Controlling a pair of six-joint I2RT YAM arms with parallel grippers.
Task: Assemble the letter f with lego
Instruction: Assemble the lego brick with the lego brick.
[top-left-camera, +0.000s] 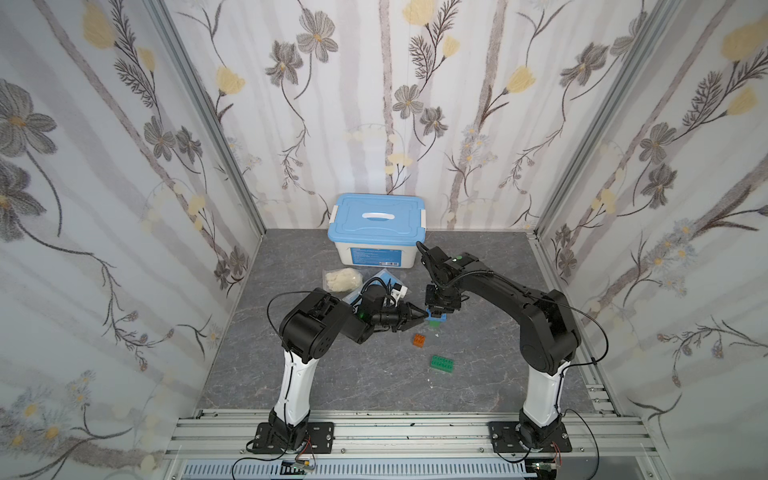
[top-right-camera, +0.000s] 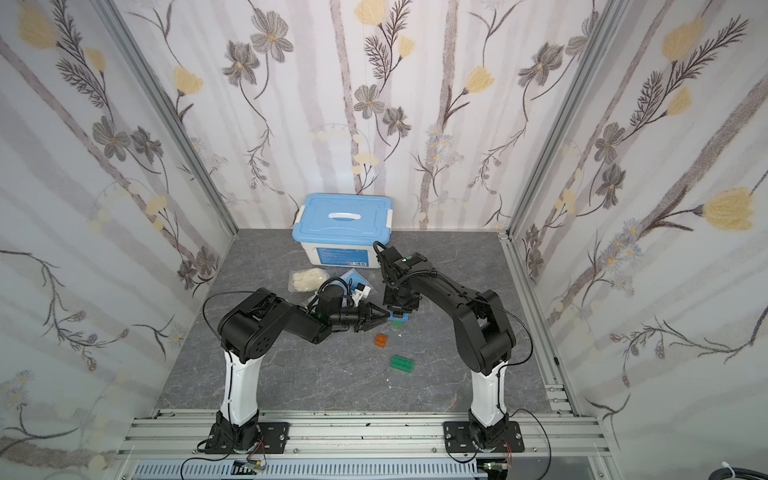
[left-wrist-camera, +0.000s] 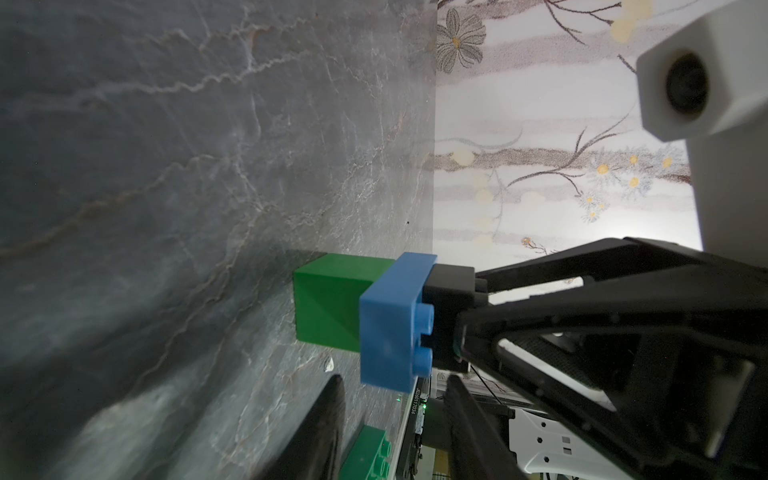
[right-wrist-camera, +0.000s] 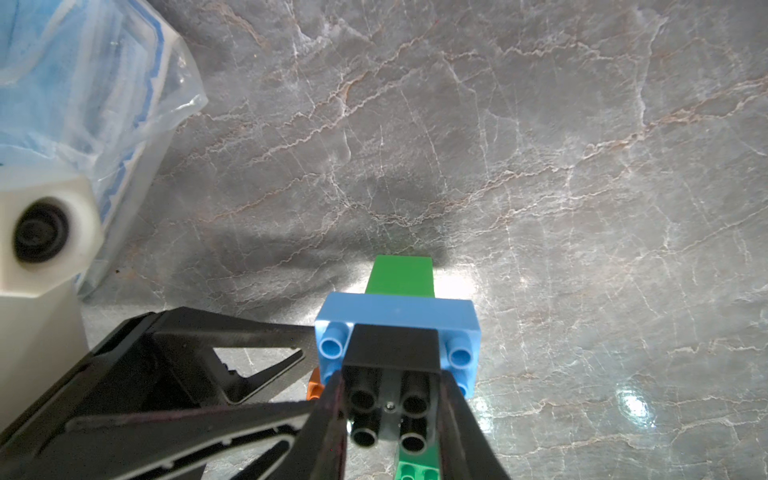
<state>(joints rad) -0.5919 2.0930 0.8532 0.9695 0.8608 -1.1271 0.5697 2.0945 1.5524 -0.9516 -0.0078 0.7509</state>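
A lego stack stands on the grey table: a green brick (right-wrist-camera: 401, 276) at the bottom, a blue brick (right-wrist-camera: 395, 309) across it, and a black brick (right-wrist-camera: 392, 353) on top. My right gripper (right-wrist-camera: 390, 382) comes down from above and is shut on the black brick. My left gripper (left-wrist-camera: 395, 399) lies level beside the stack, open, its fingertips on either side of the blue brick's (left-wrist-camera: 390, 328) end, and contact is unclear. In both top views an orange brick (top-left-camera: 419, 340) (top-right-camera: 381, 340) and a second green brick (top-left-camera: 444, 365) (top-right-camera: 402, 363) lie loose in front of the stack (top-left-camera: 439, 320).
A blue-lidded white box (top-left-camera: 376, 220) stands at the back wall. A clear pack of blue face masks (right-wrist-camera: 75, 83) and a bag of pale material (top-left-camera: 343, 279) lie behind the left arm. Flowered walls close three sides.
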